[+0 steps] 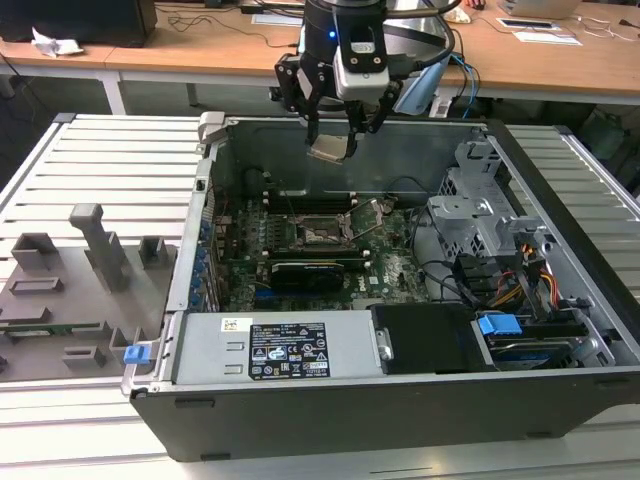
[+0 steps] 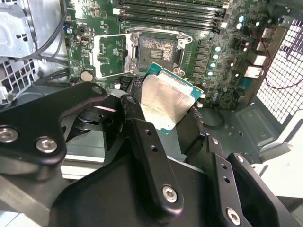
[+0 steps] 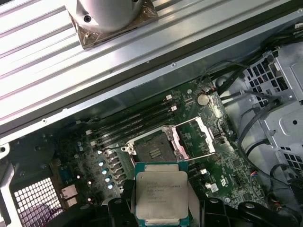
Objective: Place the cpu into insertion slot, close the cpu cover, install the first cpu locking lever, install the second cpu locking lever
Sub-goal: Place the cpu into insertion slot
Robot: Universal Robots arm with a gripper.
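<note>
gripper (image 1: 340, 135): clamped on the cpu (image 2: 165, 101) (held tilted)
cpu: above the insertion slot (image 3: 152, 150)
cpu cover (image 3: 195, 137): open, beside the insertion slot

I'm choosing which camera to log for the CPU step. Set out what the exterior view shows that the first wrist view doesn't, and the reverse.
Exterior view adds: the gripper itself over the open case, the grey fixture tray at the exterior view's left, and the labelled power supply.

First wrist view adds: the cpu cover swung open beside the socket, the coin cell and the perforated vent panel.

Both share: the cpu, held in the air over the case, and the insertion slot with nothing seated in it.
</note>
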